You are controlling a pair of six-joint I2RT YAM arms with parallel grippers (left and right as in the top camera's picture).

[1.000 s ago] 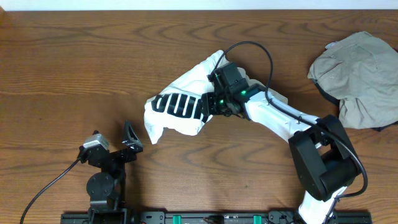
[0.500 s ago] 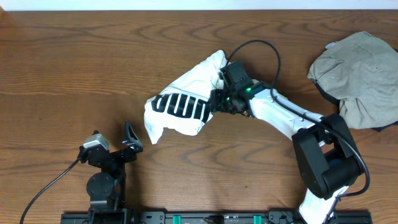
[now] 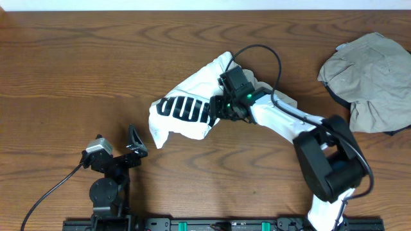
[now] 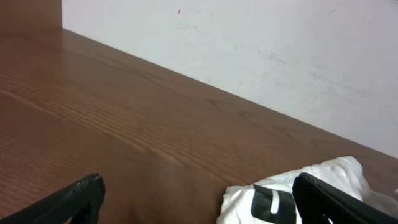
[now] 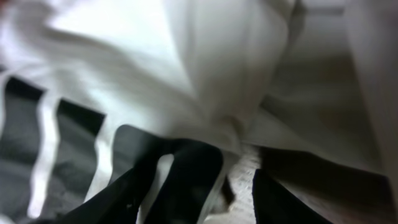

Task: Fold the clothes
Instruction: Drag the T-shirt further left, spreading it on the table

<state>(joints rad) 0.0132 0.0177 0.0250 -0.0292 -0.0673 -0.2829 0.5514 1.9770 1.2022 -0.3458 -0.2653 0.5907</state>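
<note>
The clothes' white T-shirt (image 3: 186,106) with black block lettering lies crumpled at mid-table. My right gripper (image 3: 217,110) presses into its right side. In the right wrist view the gripper (image 5: 205,199) has its jaws partly apart, closing, astride a fold of the lettered shirt (image 5: 186,74). A grey-beige shirt (image 3: 372,74) lies bunched at the far right over a dark garment (image 3: 393,132). My left gripper (image 3: 133,142) rests near the front left, open and empty. In its wrist view the gripper (image 4: 199,196) faces the shirt's edge (image 4: 249,202).
Bare wooden table (image 3: 77,70) stretches to the left and behind the T-shirt. A white wall (image 4: 261,50) borders the far edge. The arm mounts and a black rail (image 3: 212,224) line the front edge, with a cable (image 3: 45,196) at the left.
My right wrist shifted slightly up-right, then came back to the shirt's right side. The shirt's outline and the left arm stayed the same.
</note>
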